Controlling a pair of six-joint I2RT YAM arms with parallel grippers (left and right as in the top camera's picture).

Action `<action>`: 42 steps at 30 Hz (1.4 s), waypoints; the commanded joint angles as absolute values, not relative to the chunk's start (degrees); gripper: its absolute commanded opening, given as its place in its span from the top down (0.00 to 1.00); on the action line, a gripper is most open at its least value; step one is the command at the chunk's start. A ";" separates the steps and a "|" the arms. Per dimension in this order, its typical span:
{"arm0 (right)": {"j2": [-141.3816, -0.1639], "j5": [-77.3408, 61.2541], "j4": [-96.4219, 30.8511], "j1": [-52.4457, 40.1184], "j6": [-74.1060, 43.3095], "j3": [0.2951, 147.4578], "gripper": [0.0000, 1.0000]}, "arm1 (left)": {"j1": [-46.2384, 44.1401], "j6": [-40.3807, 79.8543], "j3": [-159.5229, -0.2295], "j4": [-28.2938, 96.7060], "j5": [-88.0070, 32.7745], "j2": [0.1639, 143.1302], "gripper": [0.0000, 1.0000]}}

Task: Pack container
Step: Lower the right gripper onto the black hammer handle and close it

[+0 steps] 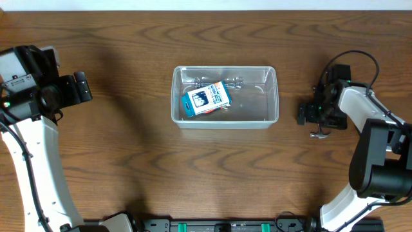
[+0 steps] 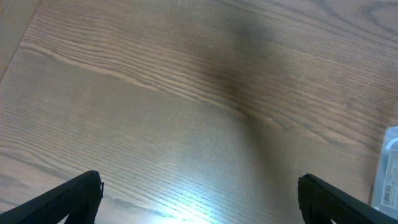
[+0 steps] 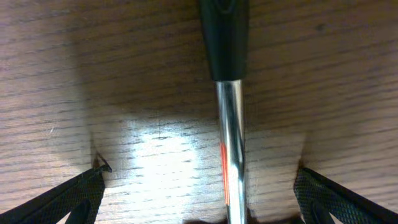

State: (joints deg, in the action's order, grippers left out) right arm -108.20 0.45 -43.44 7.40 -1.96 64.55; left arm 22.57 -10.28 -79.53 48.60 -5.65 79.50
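Observation:
The clear plastic container (image 1: 271, 96) stands mid-table, holding a small blue-and-white printed box (image 1: 206, 98) and some metal pieces. My right gripper (image 1: 311, 116) hovers low over the table to its right, open. In the right wrist view a small hammer lies flat on the wood between the spread fingers of the right gripper (image 3: 200, 177), neither finger touching it; its chrome shaft (image 3: 229, 143) leads up to a black handle (image 3: 224, 37). My left gripper (image 1: 84, 87) is far to the left, open and holding nothing. The left wrist view shows the left gripper (image 2: 199, 186) over bare wood.
The container's near corner (image 2: 388, 168) shows at the right edge of the left wrist view. Wood-grain tabletop (image 1: 129, 161) surrounds everything. A silver tip (image 1: 317, 134) pokes out below the right gripper.

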 commanded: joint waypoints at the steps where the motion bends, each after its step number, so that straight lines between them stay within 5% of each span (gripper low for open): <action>1: -113.38 0.58 -43.46 7.53 -1.65 63.13 0.01 | 22.81 -9.78 -79.57 48.56 -6.04 79.72 0.02; 13: -113.93 0.60 -43.90 7.53 -1.67 63.13 0.02 | 22.81 -9.78 -79.55 48.73 -6.04 79.72 0.02; 30: -113.93 0.58 -44.12 7.53 -2.76 63.13 0.58 | 22.81 -9.80 -79.55 48.69 -6.04 79.72 0.02; 42: -113.93 0.56 -44.14 7.53 -2.98 63.13 0.79 | 22.81 -9.80 -79.55 48.62 -6.04 79.72 0.02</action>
